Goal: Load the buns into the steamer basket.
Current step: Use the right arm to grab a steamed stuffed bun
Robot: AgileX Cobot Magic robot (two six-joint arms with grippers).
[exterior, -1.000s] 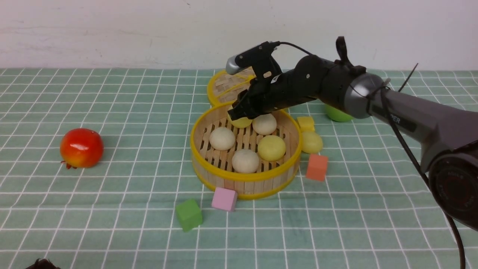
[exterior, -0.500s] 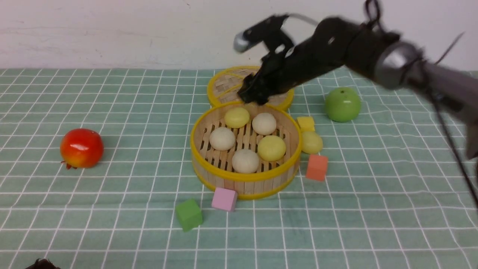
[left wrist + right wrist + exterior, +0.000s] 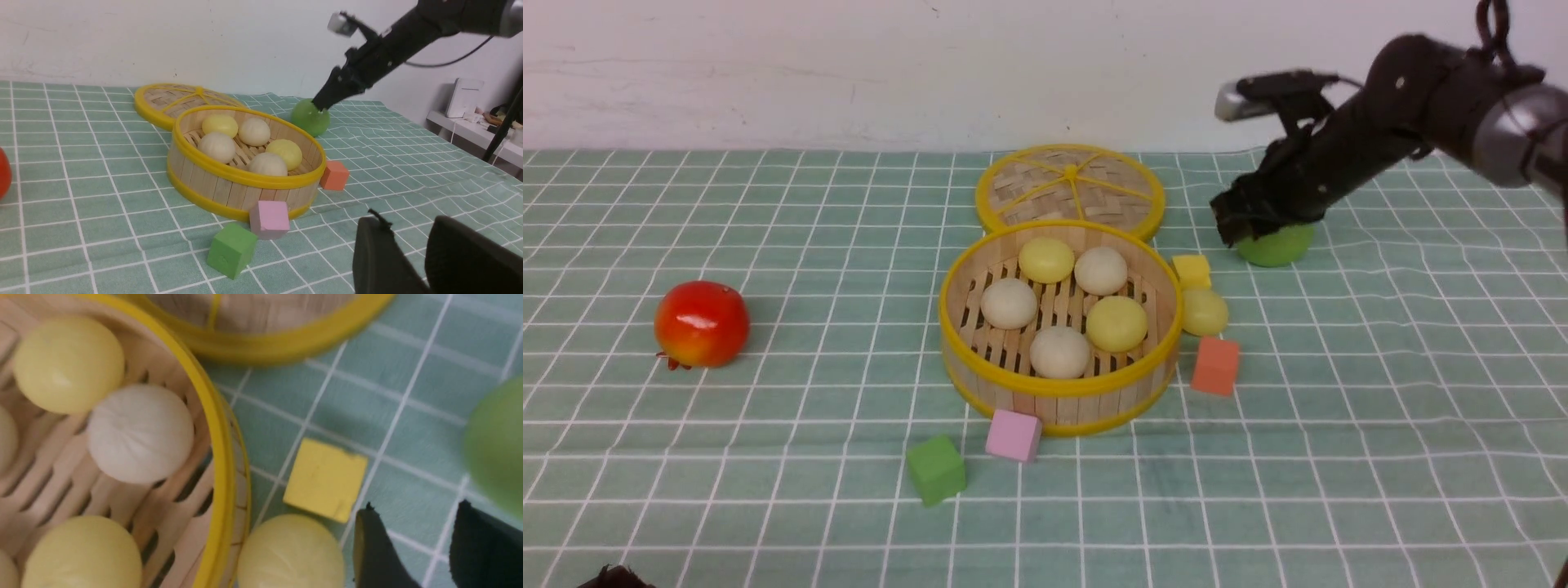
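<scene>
A: On the far left, a red fruit (image 3: pixel 701 323) is seen alone on the checked cloth (image 3: pixel 768 490). And the left gripper (image 3: pixel 408 232)?

B: It is caught mainly by its own wrist camera, at the near side. Its jaws are parted and nothing is held between them.

A: Moving right, a green cube (image 3: pixel 936 469) and a pink cube (image 3: pixel 1014 435) are found, the pink one right at the near wall of the steamer basket (image 3: pixel 1058 392).

B: Five buns (image 3: pixel 1059 352) are counted on its slats, three beige-white and two pale yellow. The flat lid (image 3: pixel 1068 186) is laid just behind it.

A: Outside the right wall, three things are lined up from far to near: a yellow cube (image 3: pixel 1192 270), the sixth bun (image 3: pixel 1205 311) and an orange cube (image 3: pixel 1215 366). That pale yellow bun is left on the cloth, just beside the basket.

B: Further right, the green apple (image 3: pixel 1278 245) is partly covered by the right gripper (image 3: pixel 1232 224). Its fingers are spread and nothing is pinched. Whether the apple is touched cannot be told.
</scene>
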